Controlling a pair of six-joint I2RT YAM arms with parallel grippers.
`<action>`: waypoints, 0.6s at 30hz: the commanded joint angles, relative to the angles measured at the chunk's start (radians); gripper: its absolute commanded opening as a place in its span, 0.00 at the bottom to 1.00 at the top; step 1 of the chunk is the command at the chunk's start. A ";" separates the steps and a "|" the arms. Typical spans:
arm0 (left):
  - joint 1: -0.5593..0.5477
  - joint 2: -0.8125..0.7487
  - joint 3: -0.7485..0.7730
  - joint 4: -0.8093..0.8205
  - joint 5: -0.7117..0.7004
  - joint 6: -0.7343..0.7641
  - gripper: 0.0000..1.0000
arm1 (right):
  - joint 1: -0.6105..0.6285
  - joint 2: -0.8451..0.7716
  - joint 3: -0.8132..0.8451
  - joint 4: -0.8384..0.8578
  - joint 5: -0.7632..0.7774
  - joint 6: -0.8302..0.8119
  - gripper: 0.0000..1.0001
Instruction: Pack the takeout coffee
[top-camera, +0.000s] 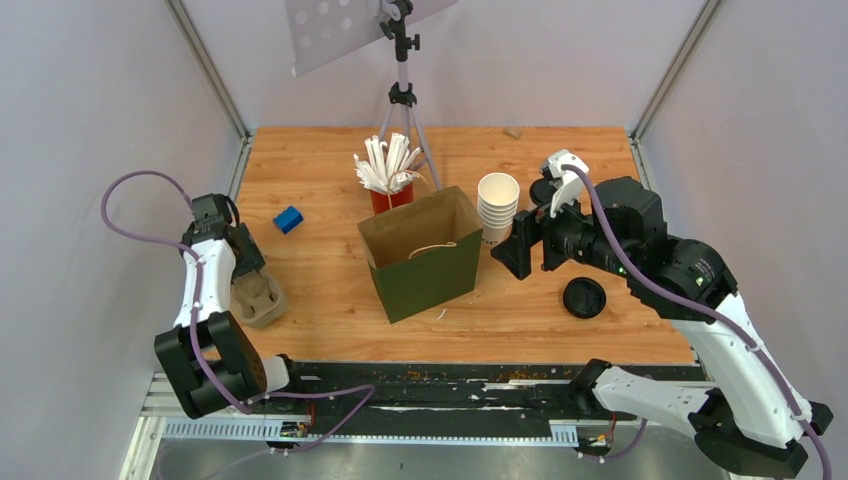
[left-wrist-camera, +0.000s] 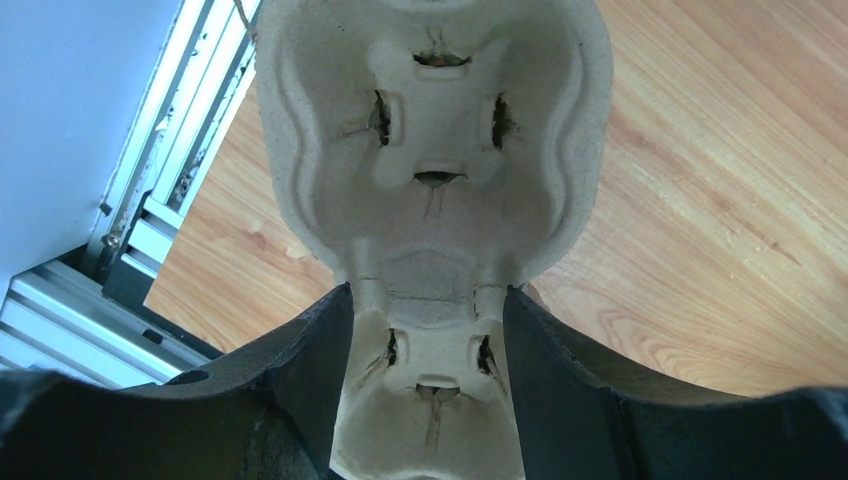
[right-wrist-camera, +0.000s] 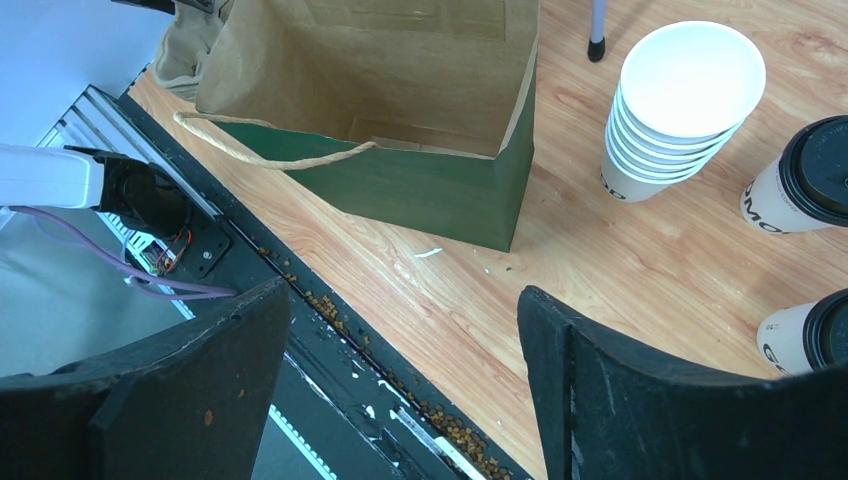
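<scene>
Inspector: Left side — report.

Arm: My left gripper (left-wrist-camera: 428, 296) straddles the narrow waist of the cardboard cup carrier (left-wrist-camera: 430, 150), with a finger close against each flank. I am pinching it, not merely standing alongside. The carrier is held at a tilt over the table's near left edge, wells facing up, presumably so cups can drop in.

Inspector: Right side?

Arm: My right gripper (right-wrist-camera: 402, 295) hangs with its jaws wide apart and nothing between them, to the right of the green paper bag (right-wrist-camera: 420, 190). The bag stands upright mid-table with its mouth open — placed, I judge, so either arm can load it.

Inspector: And the coffee?

Arm: Not packed. A coffee cup (right-wrist-camera: 790, 190) with its black lid (right-wrist-camera: 822, 160) on sits just right of the stack of cups (right-wrist-camera: 680, 110). A second lidded cup (right-wrist-camera: 800, 338) stands nearer the table's front edge. Both are outside the bag.
</scene>
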 joint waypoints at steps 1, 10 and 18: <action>0.016 -0.010 -0.009 0.056 0.034 0.023 0.64 | 0.002 0.004 0.018 0.022 0.015 -0.026 0.84; 0.026 0.006 -0.019 0.067 0.031 0.031 0.60 | 0.002 0.008 0.021 0.014 0.032 -0.039 0.85; 0.041 0.017 -0.049 0.101 0.073 0.028 0.57 | 0.001 0.009 0.017 0.013 0.032 -0.039 0.86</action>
